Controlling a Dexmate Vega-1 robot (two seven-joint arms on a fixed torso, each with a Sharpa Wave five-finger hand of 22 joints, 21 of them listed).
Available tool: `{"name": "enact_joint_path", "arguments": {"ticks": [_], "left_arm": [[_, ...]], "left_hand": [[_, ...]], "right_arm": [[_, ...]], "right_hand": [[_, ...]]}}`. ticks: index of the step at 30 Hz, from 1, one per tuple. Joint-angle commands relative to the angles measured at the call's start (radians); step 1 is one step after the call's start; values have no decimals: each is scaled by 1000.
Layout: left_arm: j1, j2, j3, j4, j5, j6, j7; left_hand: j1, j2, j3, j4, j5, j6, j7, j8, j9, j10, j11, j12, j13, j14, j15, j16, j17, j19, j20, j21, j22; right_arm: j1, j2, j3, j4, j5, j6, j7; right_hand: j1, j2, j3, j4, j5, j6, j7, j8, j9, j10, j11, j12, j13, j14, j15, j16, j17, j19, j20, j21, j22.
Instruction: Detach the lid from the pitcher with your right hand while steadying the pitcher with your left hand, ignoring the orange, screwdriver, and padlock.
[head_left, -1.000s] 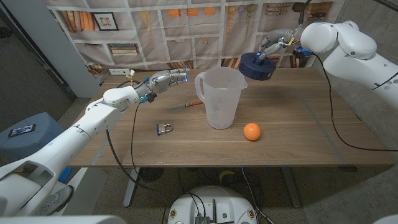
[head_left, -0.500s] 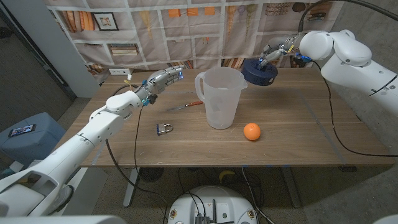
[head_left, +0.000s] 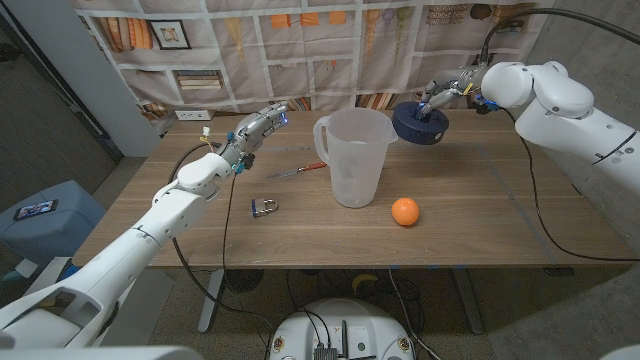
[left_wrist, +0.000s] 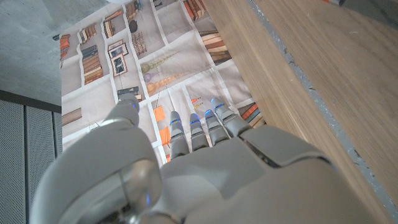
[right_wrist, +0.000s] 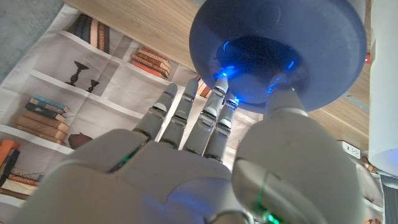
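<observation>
Pitcher (head_left: 352, 157) stands open at bench (head_left: 470, 200) centre; lid (head_left: 420, 123) is at approx. 2 o'clock from it, pinched by right hand (head_left: 443, 90) in the air. Lid looks stiff, light plastic, prob. smooth; best grip is its centre knob. Left hand (head_left: 253, 130), fingers apart, holds nothing, at 9 o'clock. Vs. 1 s ago: lid came lower and nearer the pitcher; left hand moved sideways.

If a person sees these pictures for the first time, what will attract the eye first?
Probably the tall translucent pitcher standing open at the table's middle, and the dark blue lid held up behind it by the right hand. Next, the bright orange in front of the pitcher.
</observation>
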Motion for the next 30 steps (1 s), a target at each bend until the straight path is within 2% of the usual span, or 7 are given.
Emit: {"name": "enact_joint_path", "arguments": {"ticks": [1, 13, 24, 30], "left_arm": [[36, -33, -6, -4, 54, -25, 115], [27, -57, -2, 23, 82, -42, 150], [70, -65, -24, 1, 85, -50, 209], [71, -72, -27, 4, 93, -53, 226]], "left_hand": [[-12, 8, 2, 10, 7, 0, 7, 6, -1, 8, 2, 3, 1, 5, -4, 4, 2, -2, -26, 5, 2], [-29, 35, 12, 18, 8, -11, 18, 5, -2, 3, 9, 1, 1, -2, -4, 2, 3, -12, -27, 3, 2], [-35, 45, 20, 18, 8, -15, 28, 5, -2, 3, 8, 2, 1, -4, 0, 2, 2, -13, -26, 3, 2], [-38, 48, 23, 17, 8, -15, 31, 6, -2, 4, 8, 2, 1, -6, 1, 1, 1, -14, -26, 3, 2]], "right_arm": [[-27, 1, -8, 20, -2, -4, -18], [-36, 18, -32, 72, -10, 14, -52], [-42, 43, -68, 117, -58, 16, -75], [-54, 55, -78, 141, -66, 9, -90]], "right_hand": [[77, 87, 0, 3, 7, 25, -31, 7, 5, 1, 1, 5, 5, 4, -139, -3, 3, 11, 0, 5, 3], [75, 87, -2, 4, 7, 26, -31, 8, 6, 0, 1, 4, 7, 7, -138, -3, 4, 15, -1, 5, 3], [72, 85, -4, 4, 7, 21, -32, 5, 6, 0, 2, 4, 10, 9, -137, -5, 3, 18, -5, 5, 3], [71, 85, -4, 5, 7, 23, -32, 6, 8, -1, 2, 4, 11, 11, -137, -5, 4, 22, -9, 6, 3]]}}
